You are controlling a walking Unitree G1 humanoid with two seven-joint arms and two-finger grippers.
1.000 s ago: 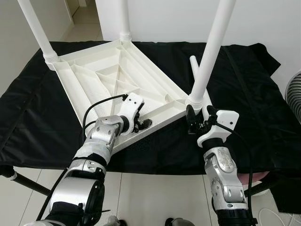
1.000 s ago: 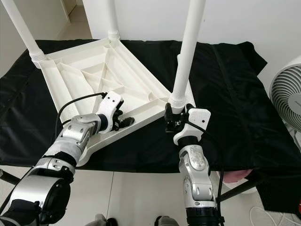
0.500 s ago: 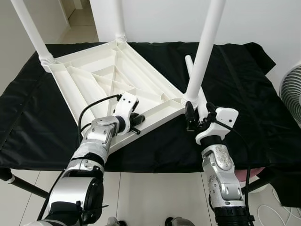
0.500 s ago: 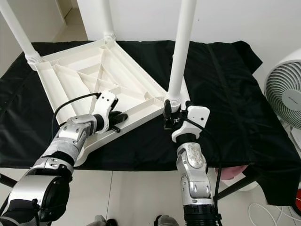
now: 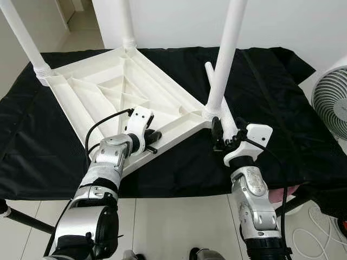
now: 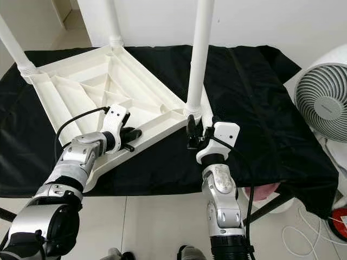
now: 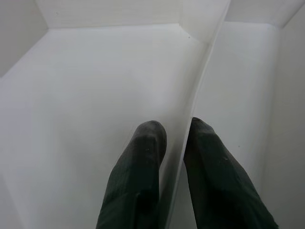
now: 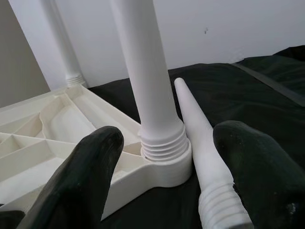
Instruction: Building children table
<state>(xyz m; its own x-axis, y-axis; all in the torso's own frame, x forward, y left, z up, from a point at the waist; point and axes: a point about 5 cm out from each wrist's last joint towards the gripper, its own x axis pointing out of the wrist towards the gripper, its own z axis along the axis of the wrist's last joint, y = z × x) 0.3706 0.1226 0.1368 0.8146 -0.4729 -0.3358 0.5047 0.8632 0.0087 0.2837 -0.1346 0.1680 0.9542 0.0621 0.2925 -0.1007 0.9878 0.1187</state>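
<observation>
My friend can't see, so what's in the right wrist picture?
The right claw sits open before a white table leg screwed upright into the upturned tabletop. A loose leg lies beside it on black cloth.

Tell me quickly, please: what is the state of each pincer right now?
Left pincer: closed on a thin rib of the upturned white table top.
Right pincer: open, holding nothing, at the base of the screwed-in leg.

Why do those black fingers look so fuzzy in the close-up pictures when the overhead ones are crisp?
Both eye views are evenly lit and sharp. In the left wrist view the fingers sit near the lens, soft against the pale table underside. In the right wrist view the fingers blur, while the screwed-in leg is sharp.
</observation>
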